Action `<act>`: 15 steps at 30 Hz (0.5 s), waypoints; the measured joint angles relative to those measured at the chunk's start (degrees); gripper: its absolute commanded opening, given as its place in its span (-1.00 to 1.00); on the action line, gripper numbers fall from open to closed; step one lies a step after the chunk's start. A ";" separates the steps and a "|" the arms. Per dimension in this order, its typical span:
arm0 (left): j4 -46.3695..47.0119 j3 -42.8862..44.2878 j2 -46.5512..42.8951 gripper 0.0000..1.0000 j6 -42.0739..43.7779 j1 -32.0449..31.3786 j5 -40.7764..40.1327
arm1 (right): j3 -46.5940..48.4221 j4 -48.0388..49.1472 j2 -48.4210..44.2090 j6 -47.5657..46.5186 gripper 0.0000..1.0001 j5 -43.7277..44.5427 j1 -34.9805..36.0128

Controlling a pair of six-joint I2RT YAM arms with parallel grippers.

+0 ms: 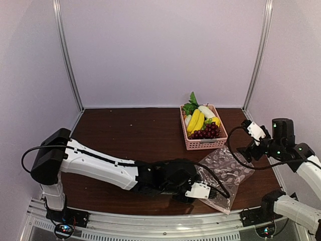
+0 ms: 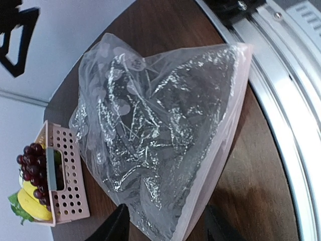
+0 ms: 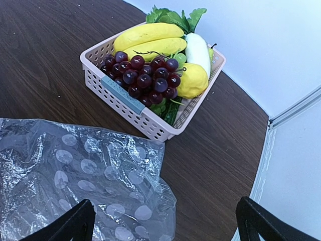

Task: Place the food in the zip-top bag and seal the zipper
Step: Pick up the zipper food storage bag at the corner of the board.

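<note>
**Plainly askew: zip-top bag [image 1: 224, 173] flat, food [image 3: 150, 60] in the pink basket [image 3: 150, 125]**

From above, the zip-top bag lies flat on the brown surface [image 1: 130, 135] at about 5 o'clock. It sits like a diamond, with corners near 12, 3, 6 and 9. Its zipper [image 2: 213, 140] is the pale pinkish strip on the edge facing 7 o'clock, toward the metal rail [image 2: 281, 75]. That edge runs roughly from 10 to 4 o'clock. The opposite end points at 1 o'clock, past the pink basket, just beside it; touching or not, I cannot tell. Nor can I tell whether the zipper is pressed together.

The food sits in the basket — bananas [image 3: 145, 35], purple grapes [image 3: 145, 75], lemon [image 3: 193, 80], white radish [image 3: 197, 50], and leafy greens [image 3: 173, 17] at the far rim.

The left pincer [image 2: 168, 228] is half open, fingers closing, with the bag's nearest corner lying between them unpinched. The right pincer [image 3: 168, 223] is released, hovering above the bag's basket-side end.

Only the left wrist view shows the zipper strip clearly, and the bag's long axis — 6 to 12 o'clock there, leading away from the pincer. The right wrist view gives the whitish spots and each fruit sharply, but the zipper lies outside it. The top view alone shows bag, basket and both pincers together.
</note>
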 measured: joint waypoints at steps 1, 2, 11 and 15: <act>-0.15 0.31 0.98 -0.05 1.18 -0.44 -0.63 | -0.22 0.42 0.11 0.02 0.99 0.28 0.00; -0.33 0.72 1.81 -0.06 2.05 -0.81 -0.96 | -0.42 0.57 0.11 0.02 0.99 0.50 -0.02; -2.56 7.08 9.35 -0.35 7.19 -3.39 -3.34 | -0.79 1.27 0.39 0.00 0.99 0.87 -0.02; -2.78 8.26 11.19 -0.42 7.78 -3.37 -5.11 | -0.81 1.31 0.39 0.00 0.99 0.90 -0.17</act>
